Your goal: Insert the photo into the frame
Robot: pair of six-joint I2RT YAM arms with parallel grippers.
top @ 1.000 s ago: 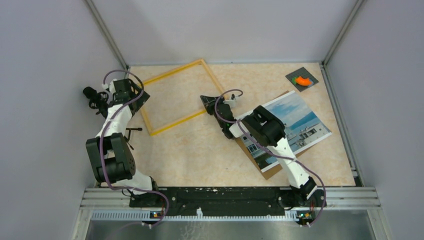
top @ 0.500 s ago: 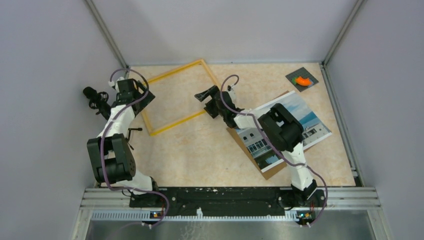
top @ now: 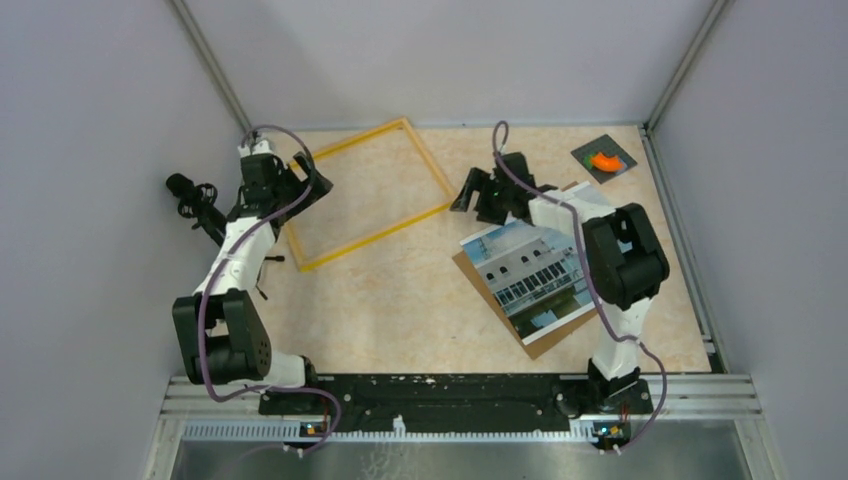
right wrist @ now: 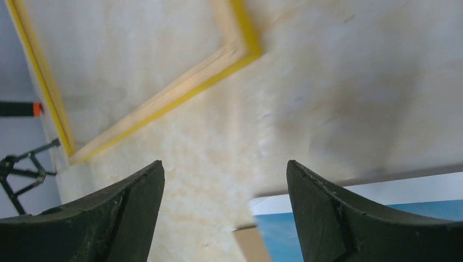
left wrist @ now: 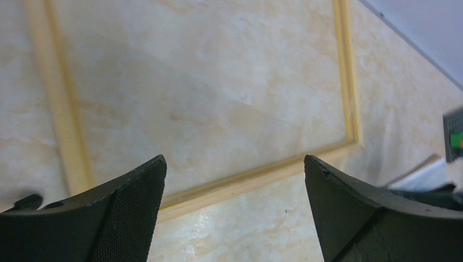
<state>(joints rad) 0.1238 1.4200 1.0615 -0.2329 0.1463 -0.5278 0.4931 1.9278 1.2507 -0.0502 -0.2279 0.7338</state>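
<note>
The thin yellow frame (top: 400, 125) lies flat at the back left of the table, and its near bar (left wrist: 256, 177) crosses the left wrist view. The photo (top: 530, 270), a white building under blue sky, rests on a brown backing board (top: 545, 343) at centre right. My left gripper (top: 312, 180) hovers open over the frame's left corner, nothing between its fingers (left wrist: 131, 218). My right gripper (top: 478, 195) stands open and empty between the frame's right corner (right wrist: 245, 52) and the photo's far edge (right wrist: 382, 215). It touches neither.
A grey pad with an orange piece (top: 603, 160) sits at the back right corner. A small black stand (top: 195, 197) is against the left wall. Grey walls close in the table on three sides.
My right arm swung away from the frame's near right bar toward the right, and its jaws opened. The photo lies on the board as before. My left gripper moved right over the frame's left corner.
</note>
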